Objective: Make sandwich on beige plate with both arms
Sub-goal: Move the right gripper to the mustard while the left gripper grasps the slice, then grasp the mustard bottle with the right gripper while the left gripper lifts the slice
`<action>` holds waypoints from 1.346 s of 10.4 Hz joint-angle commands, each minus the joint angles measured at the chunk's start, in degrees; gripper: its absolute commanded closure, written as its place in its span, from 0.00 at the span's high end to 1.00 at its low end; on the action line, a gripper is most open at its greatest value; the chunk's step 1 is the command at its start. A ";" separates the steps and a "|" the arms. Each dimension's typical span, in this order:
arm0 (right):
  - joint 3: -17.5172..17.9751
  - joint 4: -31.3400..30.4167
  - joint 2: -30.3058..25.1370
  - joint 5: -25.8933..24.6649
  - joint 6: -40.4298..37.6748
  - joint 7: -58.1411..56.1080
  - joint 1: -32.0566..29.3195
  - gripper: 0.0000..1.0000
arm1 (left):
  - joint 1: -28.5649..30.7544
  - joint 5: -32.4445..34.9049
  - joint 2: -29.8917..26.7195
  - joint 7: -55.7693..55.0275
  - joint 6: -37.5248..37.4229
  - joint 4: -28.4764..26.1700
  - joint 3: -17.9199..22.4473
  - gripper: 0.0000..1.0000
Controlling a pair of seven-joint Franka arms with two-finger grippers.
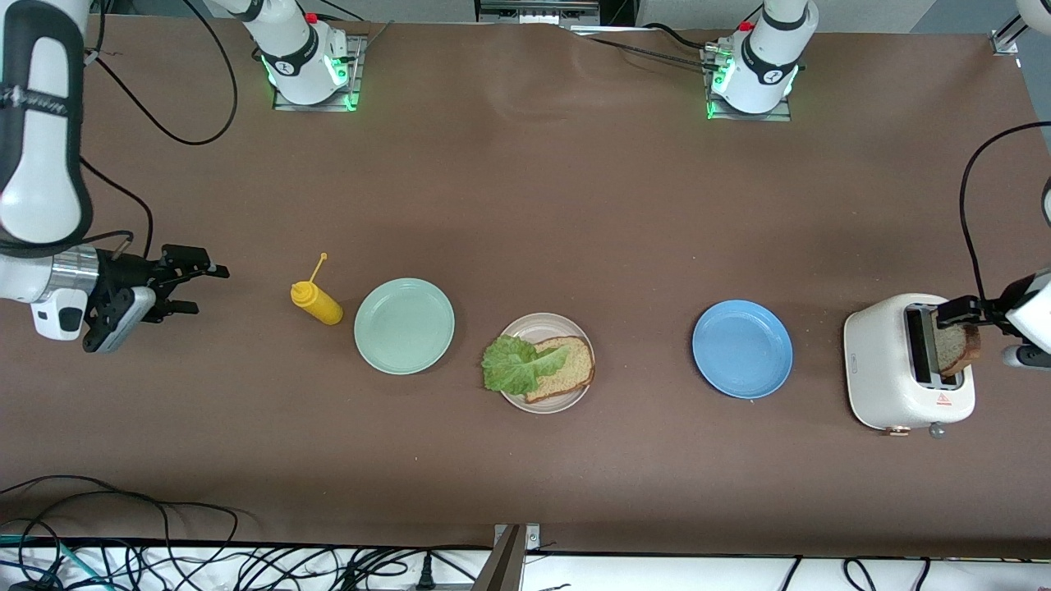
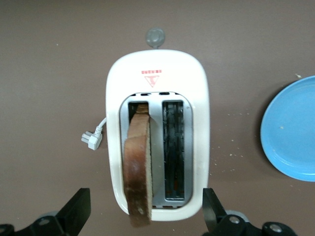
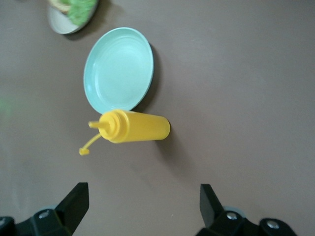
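bread slices: one [image 1: 562,367] plated, one [image 1: 956,348] in toaster [image 1: 891,365]

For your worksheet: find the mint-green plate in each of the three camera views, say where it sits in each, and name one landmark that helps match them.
Front view: the mint-green plate lies between the yellow mustard bottle and the beige plate.
Left wrist view: not in it; only the toaster and the blue plate show.
Right wrist view: the plate lies beside the bottle.
Shared landmark: the mustard bottle.
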 commanded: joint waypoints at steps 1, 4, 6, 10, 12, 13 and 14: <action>0.57 -2.72 3.82 9.15 0.71 -19.77 -3.10 1.00 | 0.26 1.23 3.43 0.96 2.12 2.91 -0.27 1.00; 0.84 -2.72 11.12 23.04 -5.42 -41.78 -5.65 1.00 | 1.31 1.32 4.84 1.14 2.75 2.91 -0.35 1.00; 1.10 -2.37 17.62 33.48 -10.08 -56.97 -5.84 1.00 | 1.40 1.41 5.29 1.05 2.66 2.91 -0.35 0.63; 4.52 -1.93 20.64 38.29 -14.94 -61.96 -5.83 1.00 | 4.11 0.18 5.20 0.08 2.66 3.00 -0.44 0.00; 6.45 -1.93 22.12 40.38 -14.94 -63.54 -6.36 1.00 | 3.33 0.79 5.55 -0.01 2.66 3.00 -0.53 0.00; 6.90 -1.67 22.57 41.00 -14.94 -63.72 -6.36 1.00 | 3.33 0.27 5.46 -0.09 2.57 3.00 -0.62 0.00; 7.42 -0.88 22.75 41.10 -14.94 -63.72 -6.36 0.93 | 3.33 0.18 5.46 -0.44 2.57 3.08 -0.62 0.00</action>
